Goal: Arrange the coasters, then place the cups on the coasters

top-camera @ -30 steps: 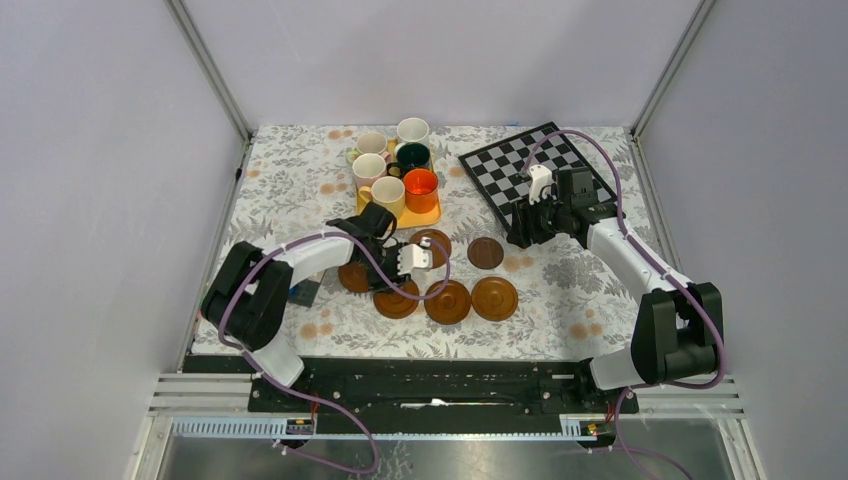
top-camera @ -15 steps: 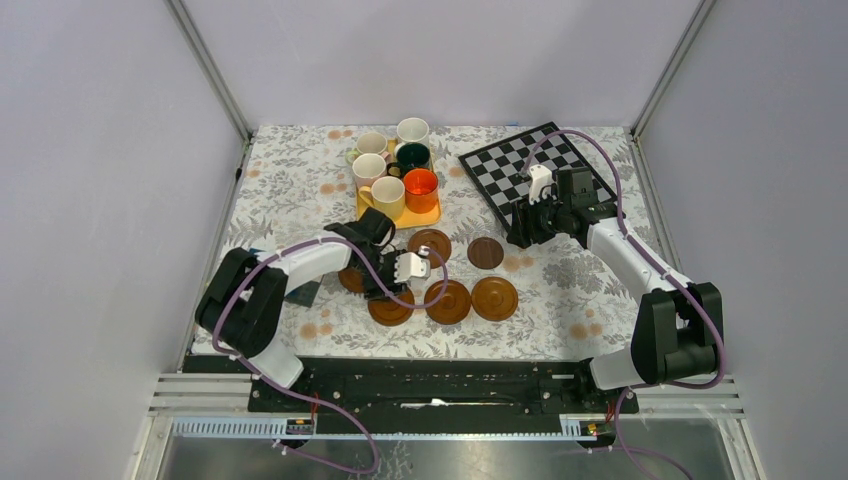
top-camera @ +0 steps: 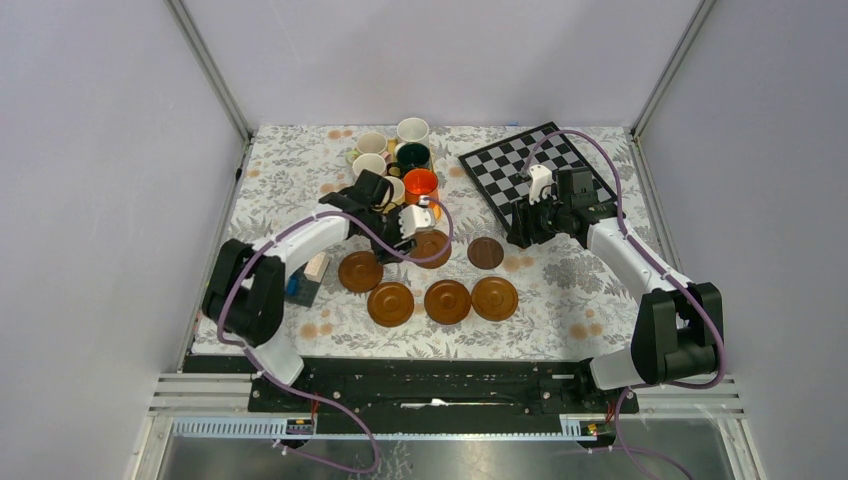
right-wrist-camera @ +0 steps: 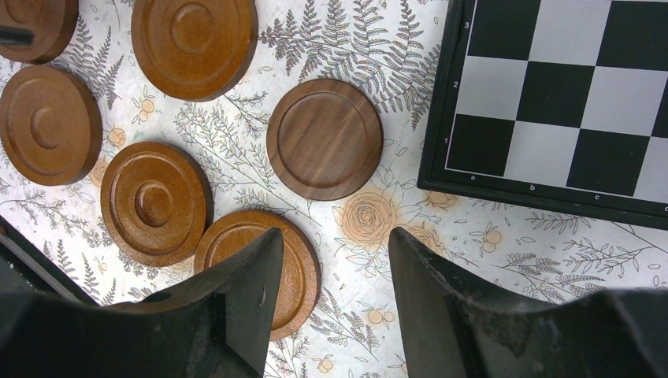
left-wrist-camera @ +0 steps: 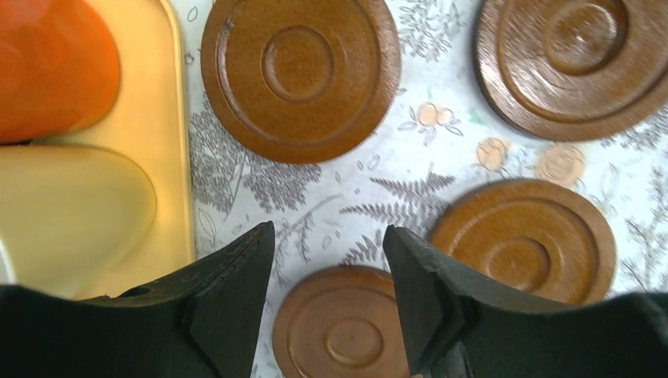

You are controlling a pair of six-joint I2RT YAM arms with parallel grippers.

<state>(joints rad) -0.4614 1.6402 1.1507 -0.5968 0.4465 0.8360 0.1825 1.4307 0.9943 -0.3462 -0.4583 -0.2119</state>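
The left hand (left-wrist-camera: 327, 236) hovers just past the near edge of the yellow rectangular plastic tray (left-wrist-camera: 175, 157). Its jaws are spread and nothing sits between them. The right hand (right-wrist-camera: 335, 236) hangs by the near-left corner of the black-and-white chequered board (top-camera: 520, 165), also released and empty.

Six round flat wooden coasters lie bare on the floral-patterned desk (top-camera: 580, 290). Four reddish-brown ones form a loose curved row toward the near side (top-camera: 360, 271) (top-camera: 390, 304) (top-camera: 447, 301) (top-camera: 495, 298); the last two sit just beside each other. A fifth reddish-brown coaster (top-camera: 431, 247) lies farther back, close to the tray and partly under the left hand in the top view. The sixth, a darker brown disc (top-camera: 486, 252), lies to its right, near the board's edge but apart from it.

The small handled cups stand bunched together at the tray, none on a coaster. The orange cup (top-camera: 421, 184) and the yellow cup (left-wrist-camera: 71, 213) are nearest the left hand. Behind them are the dark green (top-camera: 411, 155), pink (top-camera: 368, 165), white (top-camera: 412, 131) and pale cups (top-camera: 371, 143).
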